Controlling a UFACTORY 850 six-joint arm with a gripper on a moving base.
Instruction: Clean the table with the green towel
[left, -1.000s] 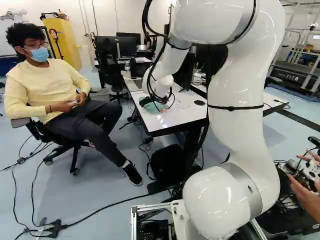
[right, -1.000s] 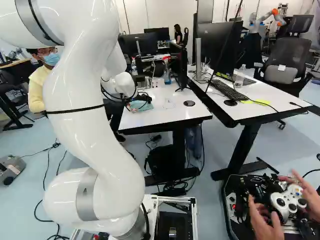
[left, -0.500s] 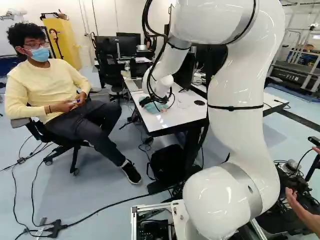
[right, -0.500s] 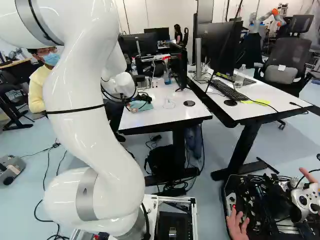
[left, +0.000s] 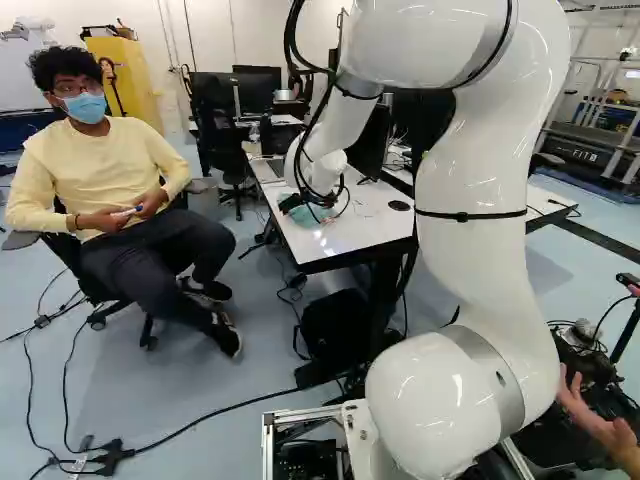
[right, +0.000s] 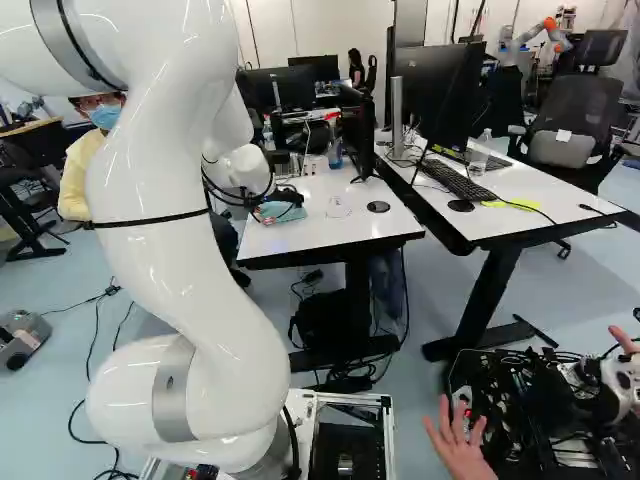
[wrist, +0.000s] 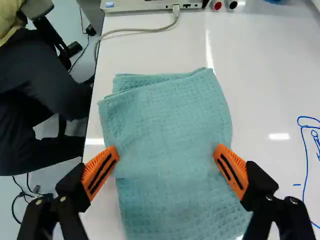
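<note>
At the near left corner of the white table (left: 350, 236), the gripper (left: 297, 203) hangs over the green towel (left: 320, 217). From the wrist, the gripper (wrist: 167, 150) stands open, its orange pads (wrist: 100, 172) spread to either side of the towel (wrist: 170, 120). The cloth lies flat with folded layers, its far edge reaching past the fingertips, which overlap its side edges. Whether they touch the cloth, I cannot tell. Blue marker drawing (wrist: 305, 150) is on the tabletop beside the towel.
Beyond the towel are a grey device with a cable (wrist: 145, 30) and marker pens (wrist: 217, 5). A seated person (left: 95, 190) is left of the table. A second desk (right: 500, 215) stands at the right. A person's hand (right: 460, 445) shows near the base, by black equipment.
The seated person has turned the head and shifted the legs; the hands near the base have moved. The arm, base and towel look nearly unchanged.
</note>
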